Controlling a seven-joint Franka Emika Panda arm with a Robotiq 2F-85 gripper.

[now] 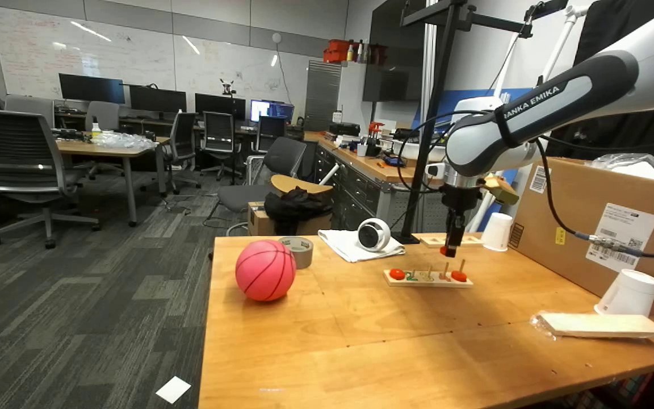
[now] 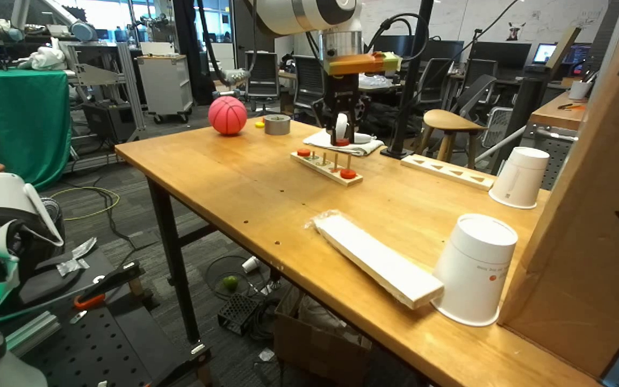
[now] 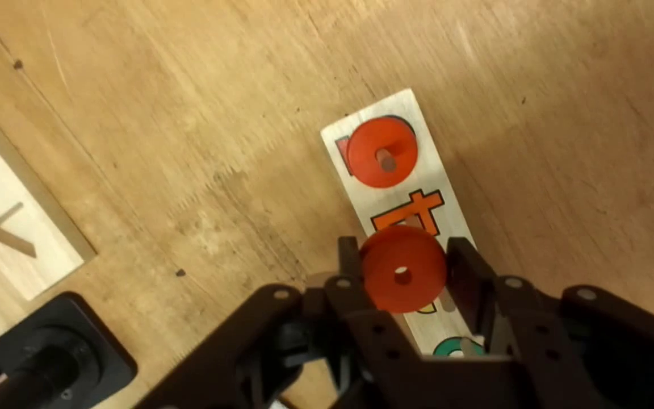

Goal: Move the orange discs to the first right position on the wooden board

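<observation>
1. The wooden board (image 1: 429, 283) lies inward from the far edge of the table (image 1: 332, 341); its left end, in an exterior view, carries an orange disc (image 1: 397, 274), perhaps still to be moved.
2. Further right, the pincer (image 3: 403, 253) grasps a second orange disc (image 3: 381, 287), held above the board and apparently short of the right end.
3. A third orange disc (image 3: 369, 136) already rings the right-end peg (image 3: 386, 161); the peg next to it I take to be the goal. Still to do, it seems: lower the gripped one at the printed 4 (image 3: 423, 204) and thread it on.
4. Near the table's far left corner: a pink basketball (image 1: 265, 270) and a tape roll (image 1: 303, 258), well apart from the board.
5. Along the far edge: a white cloth (image 1: 338, 244) under a round white device (image 1: 372, 234), a black post (image 1: 436, 102), a wooden tray with triangular cut-outs (image 2: 445, 173), a paper cup (image 2: 519, 177).
6. Towards the right end: a cardboard box (image 1: 574, 187), a plastic-wrapped plank (image 1: 605, 325), a second paper cup (image 1: 628, 292). The likeliest hindrance is the peg's tip, which the disc's hole must meet.
</observation>
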